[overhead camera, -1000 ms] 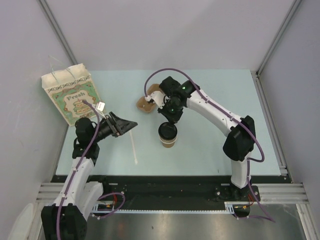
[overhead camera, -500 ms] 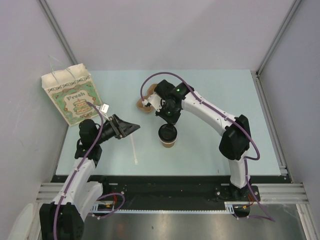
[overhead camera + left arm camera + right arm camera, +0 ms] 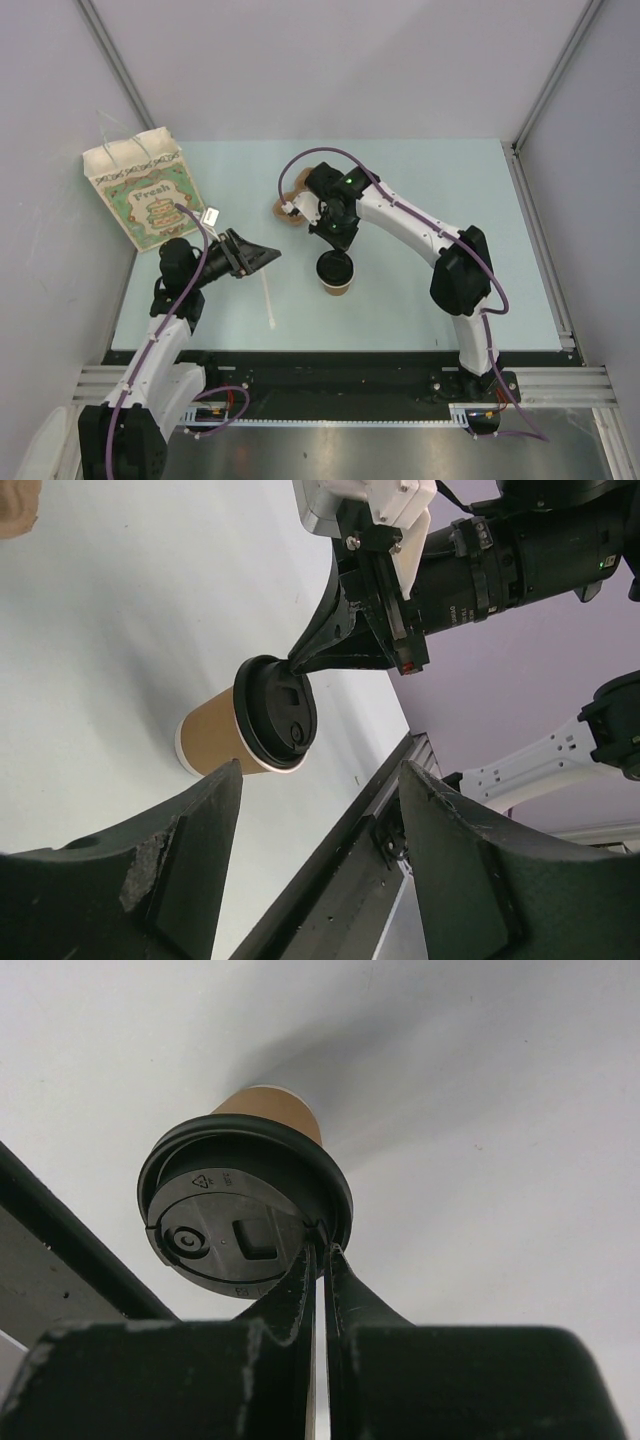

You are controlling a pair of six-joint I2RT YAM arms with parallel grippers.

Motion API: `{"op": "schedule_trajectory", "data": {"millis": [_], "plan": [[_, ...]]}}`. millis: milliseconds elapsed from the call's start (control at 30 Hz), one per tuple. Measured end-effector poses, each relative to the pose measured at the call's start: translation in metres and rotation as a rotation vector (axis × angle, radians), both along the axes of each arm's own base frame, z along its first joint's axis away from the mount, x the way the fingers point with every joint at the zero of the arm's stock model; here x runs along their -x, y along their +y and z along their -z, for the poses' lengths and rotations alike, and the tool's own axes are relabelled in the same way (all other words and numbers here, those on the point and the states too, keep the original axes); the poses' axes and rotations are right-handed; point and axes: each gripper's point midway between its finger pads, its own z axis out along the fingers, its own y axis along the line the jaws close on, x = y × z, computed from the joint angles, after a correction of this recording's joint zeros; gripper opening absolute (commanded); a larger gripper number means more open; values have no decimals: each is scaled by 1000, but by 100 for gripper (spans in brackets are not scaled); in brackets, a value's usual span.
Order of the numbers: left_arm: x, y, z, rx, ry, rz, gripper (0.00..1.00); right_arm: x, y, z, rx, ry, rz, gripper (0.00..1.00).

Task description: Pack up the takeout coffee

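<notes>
Kraft-paper cup (image 3: pixel 335 287) stands upright near the middle of the table (image 3: pixel 430 180), with its black lid (image 3: pixel 335 267) on top and looking level all round. Over the last second my right fingers (image 3: pixel 310 1272) have barely moved from the lid's far rim, so the whole lid still shows from above. They are clenched to a thin slit, tips touching the rim. From the wrist view I can't quite tell whether they nip the lip or merely rest against it. The cup itself has barely shifted.

Meanwhile my left fingers (image 3: pixel 258 254) have swung a little toward the cup. They hang spread wide, short of it, holding nothing, with the cup framed between them.

I read this as the lid still being pressed down, so the coffee is not yet ready to move. Carrying it comes after. The brown carrier (image 3: pixel 292 207) lies just beyond the cup, the paper bag (image 3: pixel 145 200) stands at the far left corner, and the white stick (image 3: pixel 268 297) lies between my left arm and the cup.
</notes>
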Motion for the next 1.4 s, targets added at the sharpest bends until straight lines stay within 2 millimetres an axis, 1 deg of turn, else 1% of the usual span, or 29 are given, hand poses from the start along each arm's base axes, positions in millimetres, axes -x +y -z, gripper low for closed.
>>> {"op": "schedule_trajectory", "data": {"millis": [133, 233, 333, 733, 1033, 1300, 1400], "plan": [[0, 0, 0, -5, -6, 1, 69, 0, 0, 0, 2, -1, 0, 5], [-1, 0, 1, -10, -11, 0, 69, 0, 0, 0, 5, -4, -1, 4], [-1, 0, 1, -12, -10, -2, 69, 0, -1, 0, 7, -5, 0, 0], [-1, 0, 3, -17, -7, 0, 69, 3, 1, -1, -2, 7, -8, 0], [-2, 0, 7, -18, 8, 1, 69, 5, 0, -7, -13, 4, -11, 0], [-3, -1, 9, -20, 15, 2, 69, 7, 0, -19, -41, -8, -14, 0], [-3, 0, 10, -24, 15, 3, 69, 9, -2, -20, -43, -8, -18, 0]]}}
